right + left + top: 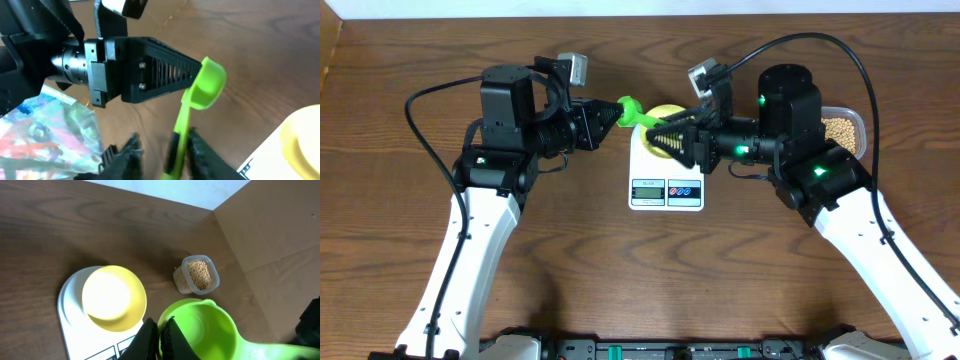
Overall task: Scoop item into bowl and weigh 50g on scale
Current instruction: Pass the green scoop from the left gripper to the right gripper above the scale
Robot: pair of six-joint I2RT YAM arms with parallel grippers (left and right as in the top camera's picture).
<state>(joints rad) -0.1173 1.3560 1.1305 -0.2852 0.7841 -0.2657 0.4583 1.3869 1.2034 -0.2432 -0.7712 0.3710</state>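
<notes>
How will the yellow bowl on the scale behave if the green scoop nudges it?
The bowl looks empty, so it is probably light and easily shifted. It sits loose on the smooth white top of the scale, so it would likely slide rather than hold. It looks wide and shallow, so tipping seems unlikely.

pale-yellow bowl [114, 297] sits upright on white scale [666, 204]; tan beans [199, 274] fill a clear tub [179, 280] nearby.

beans [199, 274]: tan-beige
bowl [114, 297]: pale yellow, plain
scale [665, 172]: white; grey display, red and blue buttons
scoop [200, 330]: bright lime green
tub [179, 280]: clear
table [50, 235]: dark brown, wood grain
arm links [470, 250]: white; joints black
</notes>
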